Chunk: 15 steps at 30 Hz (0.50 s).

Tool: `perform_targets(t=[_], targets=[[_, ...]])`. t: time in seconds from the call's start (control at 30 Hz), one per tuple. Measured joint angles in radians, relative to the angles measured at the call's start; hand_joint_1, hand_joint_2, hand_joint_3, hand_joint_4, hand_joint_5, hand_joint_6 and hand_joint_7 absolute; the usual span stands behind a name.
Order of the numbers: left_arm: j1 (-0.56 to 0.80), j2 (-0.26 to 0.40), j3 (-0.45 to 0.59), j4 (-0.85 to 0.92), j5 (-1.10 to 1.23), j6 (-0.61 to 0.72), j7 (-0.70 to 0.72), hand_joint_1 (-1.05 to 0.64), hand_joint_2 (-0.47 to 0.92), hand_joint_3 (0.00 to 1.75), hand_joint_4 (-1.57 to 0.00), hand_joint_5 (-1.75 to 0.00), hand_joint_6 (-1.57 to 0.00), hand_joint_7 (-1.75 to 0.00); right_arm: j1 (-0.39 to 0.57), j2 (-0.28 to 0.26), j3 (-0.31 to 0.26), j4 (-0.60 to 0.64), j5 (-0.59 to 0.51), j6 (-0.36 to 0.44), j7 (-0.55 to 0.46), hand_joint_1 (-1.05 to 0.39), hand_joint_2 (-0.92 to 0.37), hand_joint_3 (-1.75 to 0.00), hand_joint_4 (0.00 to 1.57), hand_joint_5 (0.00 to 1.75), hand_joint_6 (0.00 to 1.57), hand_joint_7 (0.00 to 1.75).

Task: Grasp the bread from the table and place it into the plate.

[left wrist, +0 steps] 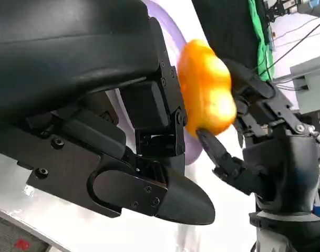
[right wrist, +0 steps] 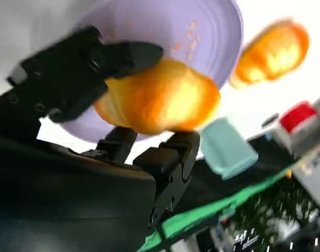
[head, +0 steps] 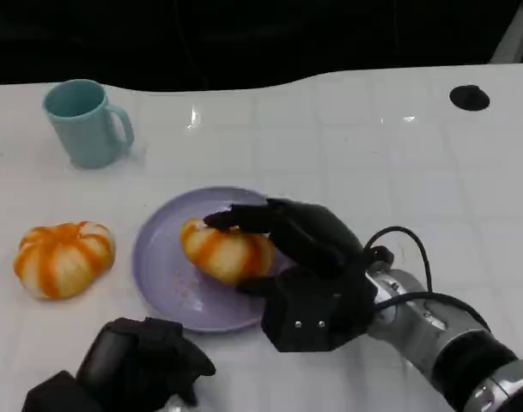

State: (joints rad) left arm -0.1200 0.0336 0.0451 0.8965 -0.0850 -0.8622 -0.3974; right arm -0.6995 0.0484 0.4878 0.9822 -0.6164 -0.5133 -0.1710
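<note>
Orange-striped bread (head: 225,251) sits on the purple plate, the right hand's fingers opening around it. Left hand (head: 136,365) rests curled, holding nothing.

I count two breads, one (head: 225,251) on the plate and one (head: 63,257) on the table, one plate (head: 171,287), one mug (head: 85,122).

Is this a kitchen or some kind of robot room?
Probably a robot test room set up like a dining table. The white table holds a teal mug, a purple plate, bread under the right hand and a second bread on the left, with cables and equipment behind.
</note>
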Motion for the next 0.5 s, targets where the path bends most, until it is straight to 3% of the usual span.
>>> perform_targets(t=[0.23, 0.5], targets=[[0.000, 0.000, 0.000, 0.001, 0.004, -0.003, 0.002, -1.05, 0.92, 0.17, -1.22, -1.14, -1.37, -0.56, 0.026, -0.030, 0.000, -0.111, 0.040, 0.012, 0.139, -0.71, -0.92, -0.22, 0.00, 0.09, 0.13, 0.00], [-0.001, -0.004, 0.001, 0.001, 0.000, -0.004, 0.001, -1.05, 0.92, 0.14, -1.23, -1.13, -1.38, -0.55, 0.151, -0.097, -0.028, -0.291, 0.096, -0.001, 0.201, -0.66, -0.92, -0.19, 0.13, 0.19, 0.21, 0.04]])
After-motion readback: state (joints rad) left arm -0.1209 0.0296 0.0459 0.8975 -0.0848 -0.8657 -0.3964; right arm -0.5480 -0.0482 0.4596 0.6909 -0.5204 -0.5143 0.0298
